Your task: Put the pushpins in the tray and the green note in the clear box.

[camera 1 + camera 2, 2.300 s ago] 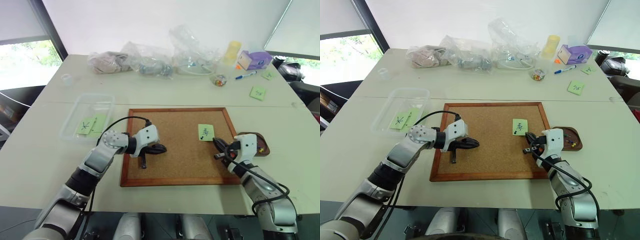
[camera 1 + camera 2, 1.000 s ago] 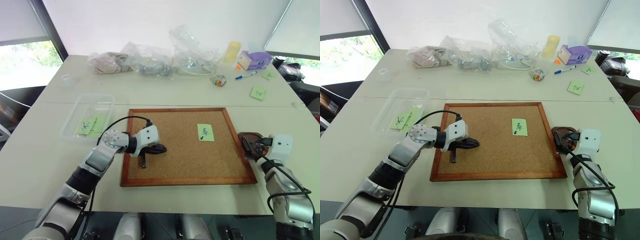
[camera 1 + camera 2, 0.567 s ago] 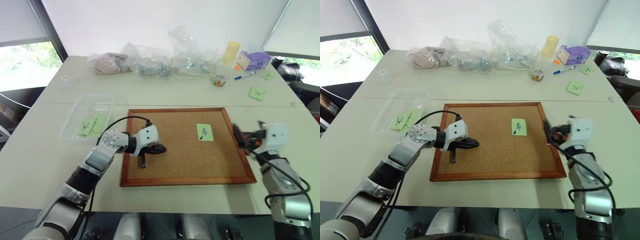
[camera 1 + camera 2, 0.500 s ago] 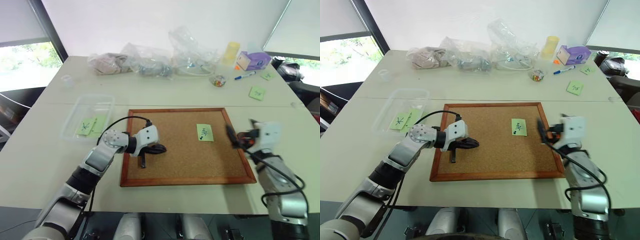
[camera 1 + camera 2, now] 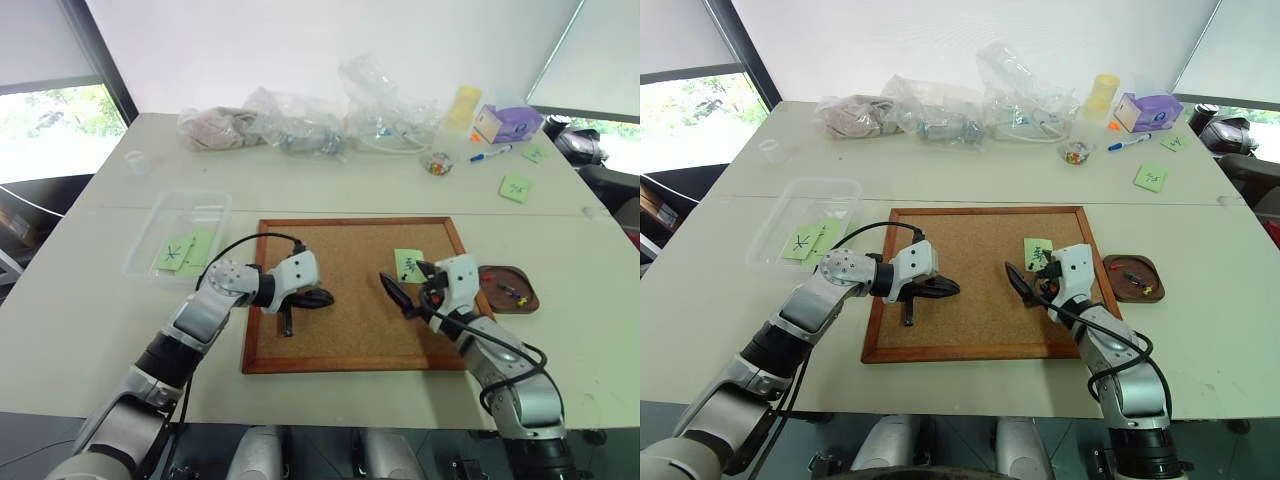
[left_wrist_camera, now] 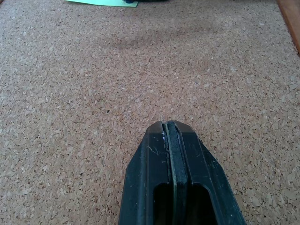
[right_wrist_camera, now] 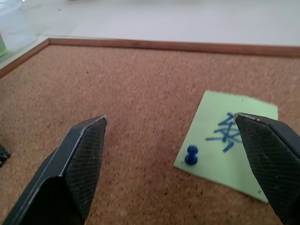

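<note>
Now blue pin (image 7: 191, 154) stands in green note (image 7: 228, 142) on corkboard (image 5: 350, 290), ahead of right fingers (image 7: 177, 164), spread wide, empty; note at one o'clock. Right arm nearer. Left fingers (image 6: 168, 140) closed, empty, idle. Tray (image 5: 507, 289) at three o'clock from note.

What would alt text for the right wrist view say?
The right claw hangs open over the corkboard, its fingers either side of a green note with blue scribble, held by one blue pushpin at its corner.
</note>
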Tool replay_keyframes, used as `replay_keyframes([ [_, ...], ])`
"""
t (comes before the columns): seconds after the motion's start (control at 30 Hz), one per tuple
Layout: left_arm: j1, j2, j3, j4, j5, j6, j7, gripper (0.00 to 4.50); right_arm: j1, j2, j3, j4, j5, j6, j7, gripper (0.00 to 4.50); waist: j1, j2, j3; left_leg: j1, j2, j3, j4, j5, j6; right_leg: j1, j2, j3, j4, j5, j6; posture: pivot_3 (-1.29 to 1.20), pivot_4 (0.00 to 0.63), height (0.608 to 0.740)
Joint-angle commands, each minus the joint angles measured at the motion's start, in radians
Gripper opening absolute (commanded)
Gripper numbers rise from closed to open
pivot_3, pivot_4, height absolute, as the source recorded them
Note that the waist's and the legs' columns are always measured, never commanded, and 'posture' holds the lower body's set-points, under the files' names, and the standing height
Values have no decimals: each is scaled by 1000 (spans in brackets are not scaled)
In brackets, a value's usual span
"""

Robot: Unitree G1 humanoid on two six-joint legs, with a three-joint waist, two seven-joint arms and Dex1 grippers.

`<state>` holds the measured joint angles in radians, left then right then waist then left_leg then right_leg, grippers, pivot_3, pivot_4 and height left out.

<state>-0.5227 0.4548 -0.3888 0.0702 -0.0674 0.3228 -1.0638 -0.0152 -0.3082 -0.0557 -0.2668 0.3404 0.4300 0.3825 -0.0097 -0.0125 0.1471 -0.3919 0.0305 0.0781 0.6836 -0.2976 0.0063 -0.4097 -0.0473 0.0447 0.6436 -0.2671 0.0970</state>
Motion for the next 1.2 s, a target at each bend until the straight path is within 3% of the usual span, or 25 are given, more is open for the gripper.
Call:
replay_keyframes([
  [0.03,9,2,-15,13,32,14,23,0,-5,5,-5,-10,15,1,11,4440,0,0,0,0,0,0,0,0,0,0,0,0,0,0,0,0,150,737],
  [0.07,9,1,-15,13,32,14,23,0,-6,6,-7,-4,12,-1,11,4440,0,0,0,0,0,0,0,0,0,0,0,0,0,0,0,0,150,737],
  [0.17,10,1,-15,13,33,13,24,0,-7,10,-11,4,9,-6,13,3600,0,0,0,0,0,0,0,0,0,0,0,0,0,0,0,0,150,737],
  [0.4,10,1,-15,11,33,13,23,0,-8,13,-12,12,6,-7,13,108,0,0,0,0,0,0,0,0,0,0,-1,0,0,0,0,0,150,737],
  [1.07,16,5,-24,43,42,1,10,0,-15,8,-80,-71,-23,-147,-21,42,-1,0,0,0,0,0,-1,0,0,0,-4,0,-1,0,-1,0,150,737],
  [1.2,18,-16,13,37,-10,40,8,0,-13,2,-81,-81,-20,-143,-23,42,-1,0,0,0,0,0,-1,0,0,0,-5,0,-1,0,-1,0,150,737],
])
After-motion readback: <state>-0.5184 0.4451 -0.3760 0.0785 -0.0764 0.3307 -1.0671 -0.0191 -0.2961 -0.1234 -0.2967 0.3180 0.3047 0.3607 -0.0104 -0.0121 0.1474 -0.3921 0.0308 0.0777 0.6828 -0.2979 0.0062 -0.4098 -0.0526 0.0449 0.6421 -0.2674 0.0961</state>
